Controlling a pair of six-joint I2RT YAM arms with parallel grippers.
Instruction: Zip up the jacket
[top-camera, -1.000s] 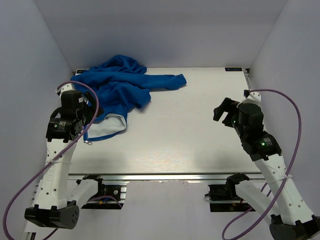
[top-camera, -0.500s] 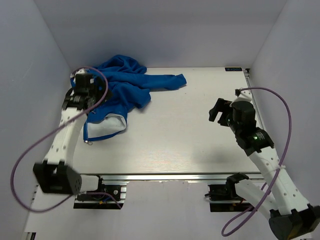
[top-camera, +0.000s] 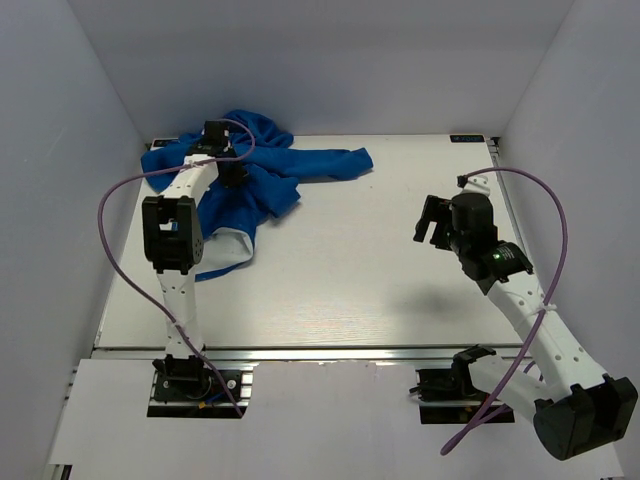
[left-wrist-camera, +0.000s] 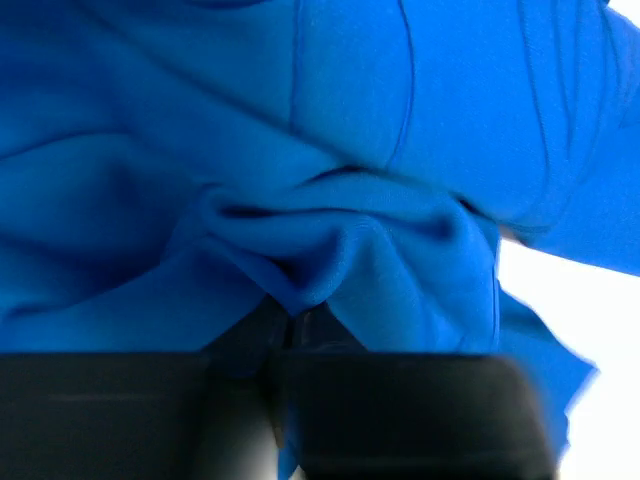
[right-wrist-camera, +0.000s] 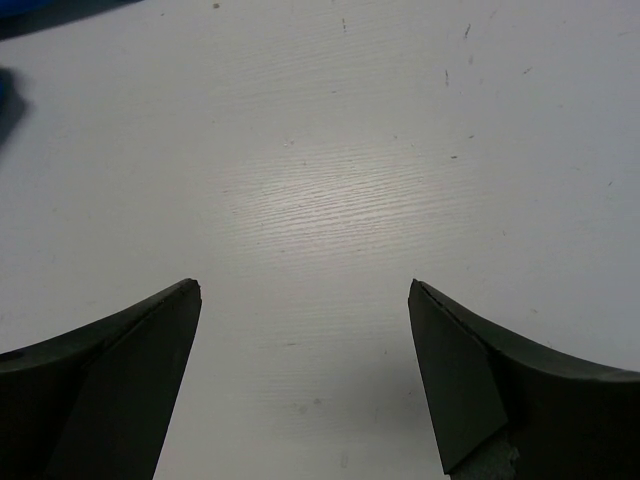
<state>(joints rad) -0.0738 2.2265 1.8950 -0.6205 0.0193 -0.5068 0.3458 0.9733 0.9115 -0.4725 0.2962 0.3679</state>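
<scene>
Two arms in frame, one on the cloth. The jacket (top-camera: 270, 190) sits crumpled in the far-left corner of the table (top-camera: 350, 270), not laid flat. One sleeve (top-camera: 335, 162) trails right along the far edge. A flap of pale lining (top-camera: 225, 250) is turned out at the near side of the heap. Can't pick out the zipper from the top view.

Left arm is stretched far forward over the heap, with the left gripper (top-camera: 228, 172) down on the blue fabric near the middle of the pile. On the left wrist cam, fleece (left-wrist-camera: 400, 120) fills nearly the whole view, and a bit of white table shows at the right edge. The picture is blurred. Left gripper (left-wrist-camera: 290, 325) jaws look closed together with barely a slit between them, and a puckered fold of fleece runs right into the tips. It reads as a pinch on the jacket. No zipper teeth or pull visible there either.

Right arm is on the right side, well apart from the jacket. Right gripper (top-camera: 432, 222) hangs over bare table, pointing left. On the right wrist cam, the right gripper (right-wrist-camera: 305, 290) has its jaws spread wide with nothing between them, only table (right-wrist-camera: 330, 150) below. A sliver of blue jacket (right-wrist-camera: 50, 5) shows at the top-left corner of that view.
</scene>
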